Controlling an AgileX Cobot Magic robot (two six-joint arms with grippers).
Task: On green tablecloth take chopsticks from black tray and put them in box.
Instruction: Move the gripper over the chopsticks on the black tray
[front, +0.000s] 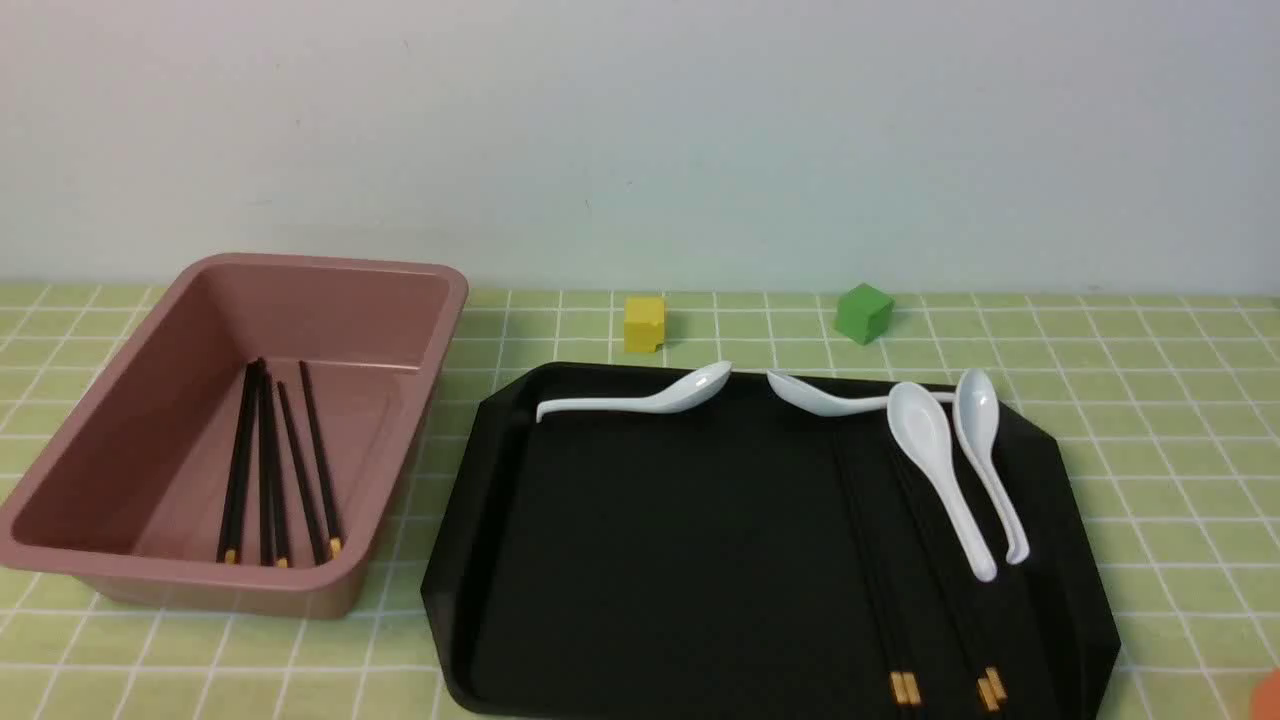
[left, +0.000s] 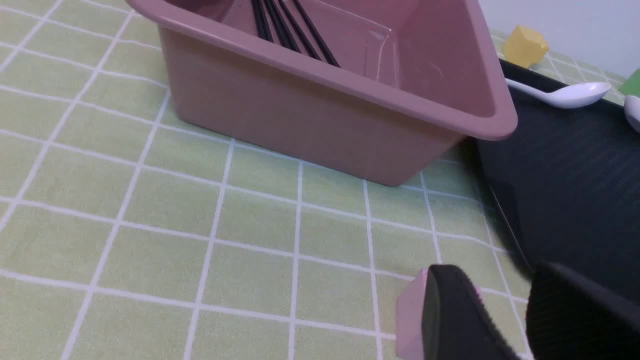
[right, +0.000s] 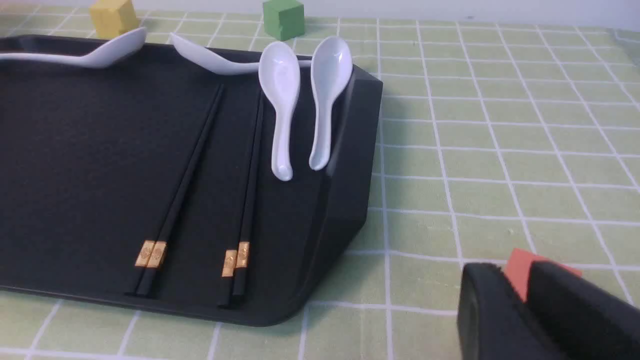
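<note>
On the green tablecloth (front: 1150, 400) the black tray (front: 650, 560) holds two pairs of black chopsticks (front: 880, 560) with yellow-orange ends, lying side by side in its right part, also in the right wrist view (right: 185, 175). The pink-brown box (front: 200, 330) stands left of the tray, with several chopsticks (front: 275, 460) lying in it. My left gripper (left: 515, 310) hovers low over the cloth in front of the box (left: 300, 115), by the tray's near left corner, slightly open and empty. My right gripper (right: 517, 280) is slightly open and empty over the cloth, beyond the tray's near right corner.
Several white spoons lie in the tray: two along its far rim (front: 640, 400) and two at the back right (front: 935, 460) beside the chopsticks. A yellow cube (front: 644, 323) and a green cube (front: 863, 312) stand behind the tray. A wall stands behind the table.
</note>
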